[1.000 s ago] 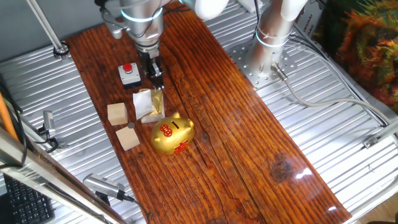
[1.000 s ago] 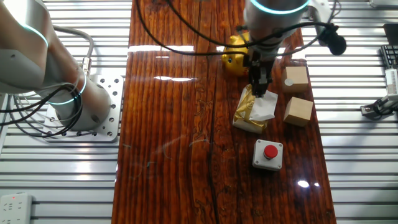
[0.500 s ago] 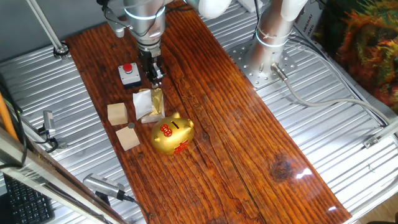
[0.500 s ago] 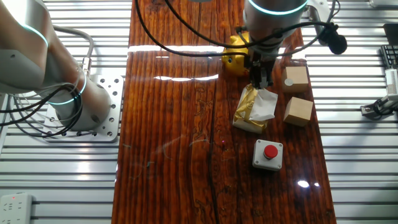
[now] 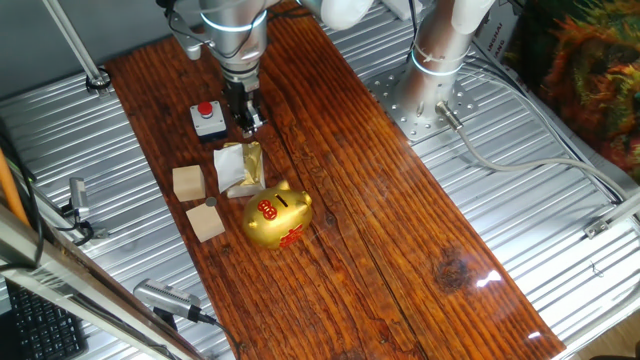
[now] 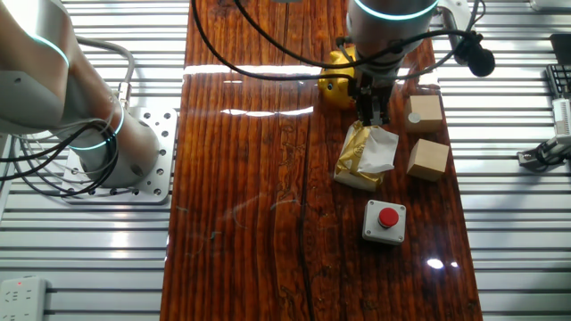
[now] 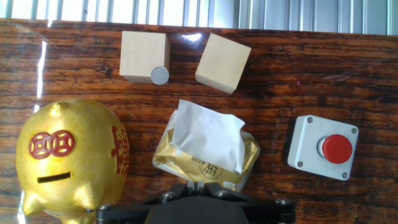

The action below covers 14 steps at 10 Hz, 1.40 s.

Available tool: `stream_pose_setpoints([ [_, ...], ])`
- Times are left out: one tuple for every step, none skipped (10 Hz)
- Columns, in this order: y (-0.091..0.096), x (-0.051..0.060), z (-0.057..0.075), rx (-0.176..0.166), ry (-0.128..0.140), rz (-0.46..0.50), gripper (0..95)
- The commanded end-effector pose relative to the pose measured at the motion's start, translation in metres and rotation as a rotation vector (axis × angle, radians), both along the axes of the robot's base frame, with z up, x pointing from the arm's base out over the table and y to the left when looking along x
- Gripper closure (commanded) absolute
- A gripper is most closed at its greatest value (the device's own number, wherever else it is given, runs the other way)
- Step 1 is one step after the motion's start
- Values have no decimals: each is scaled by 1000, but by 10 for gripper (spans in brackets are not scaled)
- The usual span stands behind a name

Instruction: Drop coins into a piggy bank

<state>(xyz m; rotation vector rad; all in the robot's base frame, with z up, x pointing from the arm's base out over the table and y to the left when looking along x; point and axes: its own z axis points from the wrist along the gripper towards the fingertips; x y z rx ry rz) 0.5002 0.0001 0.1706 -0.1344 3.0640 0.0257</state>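
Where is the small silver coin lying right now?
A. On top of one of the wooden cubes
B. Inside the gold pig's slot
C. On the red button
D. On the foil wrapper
A: the hand view shows the coin resting at the edge of the top of a wooden cube, apart from the piggy bank.

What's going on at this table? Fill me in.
A single robot arm hangs its gripper above the white-and-gold foil wrapper, between the red push button and the gold piggy bank. It holds nothing that can be made out, and whether its fingers are open is unclear. A coin rests on one of the two wooden cubes. The bank's slot shows nothing going in, so the coin drop does not look started.
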Motion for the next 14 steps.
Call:
stream_pose_setpoints([
  [0,0,0,-9,5,-8,950],
  [0,0,0,-7,1,-17,950],
  [0,0,2,-10,2,-24,950],
  [1,0,2,-10,3,-26,950],
  [1,-1,2,-11,1,-30,950],
  [1,-1,3,-10,-4,-35,950],
  [1,-1,4,-4,-9,-43,950],
  [1,-1,4,-3,-9,-55,950],
  [1,-1,4,-4,-7,-69,950],
  [1,-1,5,-4,-5,-79,950],
  [1,-1,5,-2,-5,-87,950],
  [0,-1,5,0,-9,-87,950],
  [0,-1,5,3,-12,-82,950],
  [0,-1,5,6,-13,-76,950],
])
